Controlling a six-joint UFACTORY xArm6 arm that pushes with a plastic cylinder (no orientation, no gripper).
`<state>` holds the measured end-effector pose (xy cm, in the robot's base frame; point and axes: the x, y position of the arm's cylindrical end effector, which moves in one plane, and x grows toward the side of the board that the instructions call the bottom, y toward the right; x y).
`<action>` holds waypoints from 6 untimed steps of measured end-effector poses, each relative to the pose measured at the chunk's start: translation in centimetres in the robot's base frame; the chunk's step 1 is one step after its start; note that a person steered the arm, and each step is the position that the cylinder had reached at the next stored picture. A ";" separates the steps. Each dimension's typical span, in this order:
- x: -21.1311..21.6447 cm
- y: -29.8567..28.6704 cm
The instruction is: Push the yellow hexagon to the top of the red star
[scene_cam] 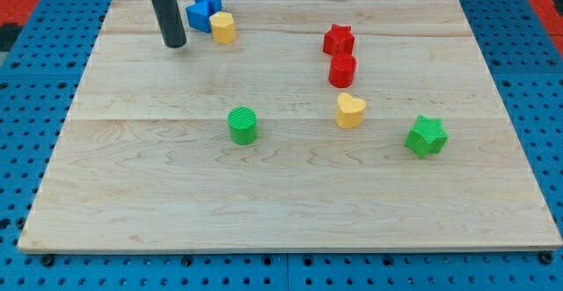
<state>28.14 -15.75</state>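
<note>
Eight small blocks lie on the pale wooden board (290, 194), which rests on a blue pegboard surface (35, 80). The yellow hexagon (223, 27) is a short, stubby prism in warm yellow, standing on one flat face with the other facing up; its side facets catch the light unevenly. It is about as wide as it is tall, so no long axis can be made out, and it points no particular way beyond standing upright. It sits near the view's top, left of centre, just beside the blue blocks (204, 10), which are clustered at its upper left; whether it touches them cannot be told.

The red star (338, 39) lies well apart from the hexagon, toward the view's right at a similar height. Directly below it, very close, stands a red cylinder (342, 70), and below that a yellow heart (350, 111). A green cylinder (242, 125) stands near the board's middle, and a green star (427, 136) lies toward the view's right.

The arm ends in a plain dark rod with nothing to open or close, and it holds nothing. The tip (174, 44) rests on the board just left of the yellow hexagon and below the blue blocks, apart from both.
</note>
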 end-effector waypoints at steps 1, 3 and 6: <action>-0.2 5.0; -0.2 8.5; -2.8 13.6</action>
<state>25.33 -2.12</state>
